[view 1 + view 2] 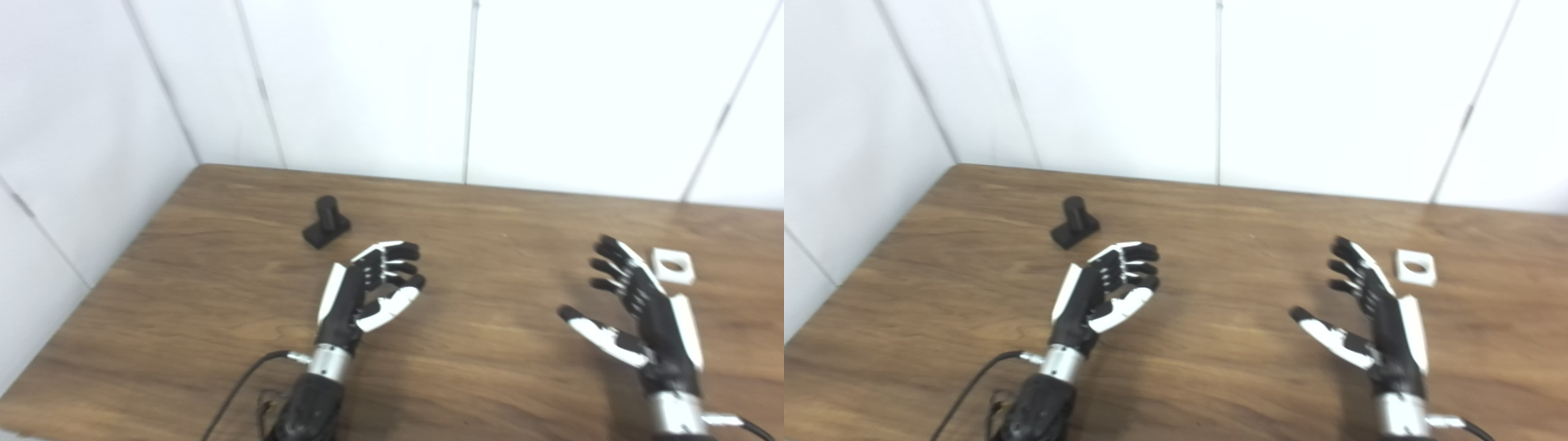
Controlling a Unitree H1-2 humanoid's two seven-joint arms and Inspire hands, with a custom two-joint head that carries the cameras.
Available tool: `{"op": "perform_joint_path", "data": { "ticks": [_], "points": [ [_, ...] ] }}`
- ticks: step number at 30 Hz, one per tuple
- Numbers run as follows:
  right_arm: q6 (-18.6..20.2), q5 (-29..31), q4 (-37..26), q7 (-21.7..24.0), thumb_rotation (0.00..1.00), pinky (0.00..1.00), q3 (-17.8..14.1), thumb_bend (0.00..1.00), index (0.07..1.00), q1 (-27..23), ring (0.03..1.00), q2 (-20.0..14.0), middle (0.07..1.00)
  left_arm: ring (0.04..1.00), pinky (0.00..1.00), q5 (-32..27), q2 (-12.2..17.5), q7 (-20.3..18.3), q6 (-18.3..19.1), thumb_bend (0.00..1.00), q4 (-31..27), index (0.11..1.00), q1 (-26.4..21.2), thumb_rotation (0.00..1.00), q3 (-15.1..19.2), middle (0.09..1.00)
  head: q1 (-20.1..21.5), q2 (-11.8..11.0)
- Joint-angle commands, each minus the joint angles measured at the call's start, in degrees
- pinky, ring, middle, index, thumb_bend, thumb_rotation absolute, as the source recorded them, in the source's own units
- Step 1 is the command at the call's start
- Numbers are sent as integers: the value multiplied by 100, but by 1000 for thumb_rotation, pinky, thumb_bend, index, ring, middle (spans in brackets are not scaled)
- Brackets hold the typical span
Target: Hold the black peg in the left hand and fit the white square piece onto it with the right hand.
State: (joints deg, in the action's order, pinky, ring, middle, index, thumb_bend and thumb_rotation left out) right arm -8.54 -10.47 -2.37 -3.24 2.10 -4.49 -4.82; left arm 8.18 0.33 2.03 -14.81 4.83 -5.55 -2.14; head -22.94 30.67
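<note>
Left eye view: both hands hover empty over the counter (490, 367). Left hand (367, 291) fingers curl loosely near the black peg (326, 222); right hand (637, 312) fingers spread beside the white square piece (673, 265).

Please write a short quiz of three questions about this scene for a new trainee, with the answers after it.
1. True or false: the left hand already holds the black peg.
2. Which hand is nearer to the white square piece: A) left, B) right?
3. Fill in: the black peg stands on the wooden ____.

Key
1. False. The peg stands alone on the table, beyond the left hand; that hand is open and holds nothing.
2. B. The piece lies flat, just to the right of the fingers of the right hand, which is also open.
3. table.
</note>
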Motion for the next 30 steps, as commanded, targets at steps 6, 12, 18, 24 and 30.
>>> {"op": "perform_joint_path", "data": {
  "ticks": [6, 12, 18, 24, 30],
  "points": [
    [256, 35, -389, 94, 0, 761, -39, 628, 874, 49, 848, -31, 869, 641, 535, 101, -141, 117, -244, 461, 578, 664, 232, 316, -115, 698, -29, -13],
    [327, -34, -431, 88, 0, 730, -52, 643, 866, 28, 827, -27, 855, 637, 537, 139, -136, 135, -184, 458, 503, 663, 244, 301, -118, 699, -16, -15],
    [501, -58, -568, 101, 0, 720, -65, 645, 860, 28, 829, -43, 854, 636, 541, 581, -70, 297, 246, 461, 91, 660, 222, 239, -96, 693, -21, -27],
    [599, -65, -667, 109, 0, 705, -61, 637, 859, 39, 819, -40, 849, 605, 479, 1117, 29, 432, 937, 474, -419, 649, 173, 147, -94, 681, -38, -33],
    [674, -48, -707, 124, 0, 713, -80, 630, 862, 22, 823, -67, 853, 592, 466, 1522, 215, 446, 1535, 497, -909, 655, 86, 118, -40, 691, -48, -34]
  ]
}}
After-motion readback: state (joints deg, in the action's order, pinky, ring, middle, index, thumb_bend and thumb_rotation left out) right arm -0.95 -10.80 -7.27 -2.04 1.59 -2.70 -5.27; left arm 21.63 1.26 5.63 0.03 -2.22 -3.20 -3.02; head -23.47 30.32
